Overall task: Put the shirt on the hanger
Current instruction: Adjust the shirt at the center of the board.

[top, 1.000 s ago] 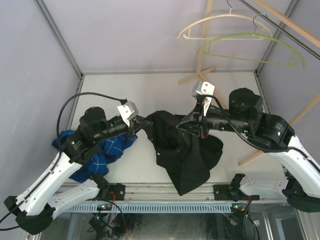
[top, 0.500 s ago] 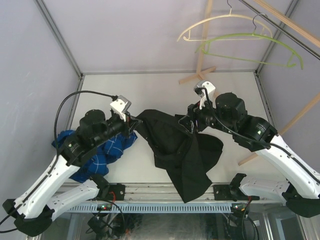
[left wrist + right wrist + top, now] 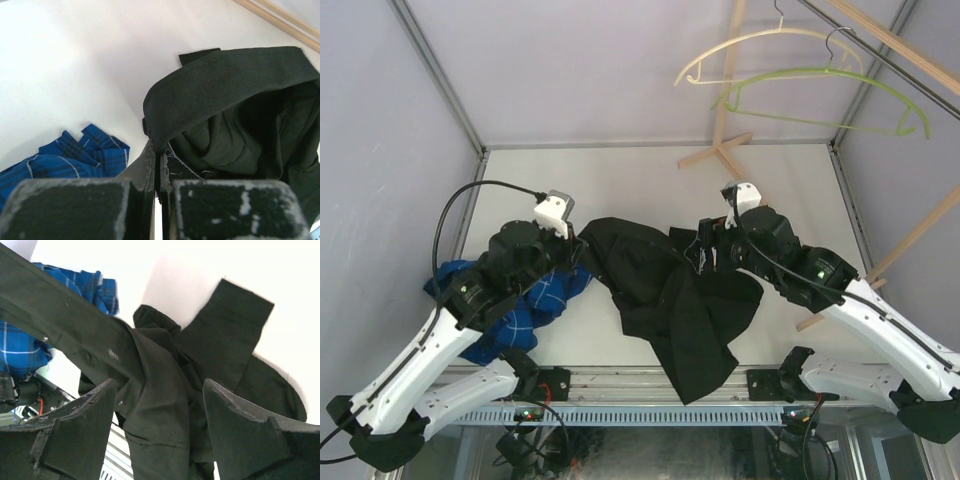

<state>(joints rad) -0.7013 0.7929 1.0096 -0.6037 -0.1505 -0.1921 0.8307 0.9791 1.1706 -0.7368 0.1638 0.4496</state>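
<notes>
The big white table (image 3: pixel 650 170) has the black shirt (image 3: pixel 660 290) lying crumpled in the middle of it, between the two arms, with one end hanging over the near edge and a blue plaid shirt (image 3: pixel 535 300) bunched up just to its left. The thin green hanger (image 3: pixel 790 73) hangs high up at the back right, well away from the shirt. The left gripper (image 3: pixel 157 160) is pinched tight on an edge of the shirt, and the right gripper (image 3: pixel 157 385) has its fingers spread wide above the cloth, holding nothing.
</notes>
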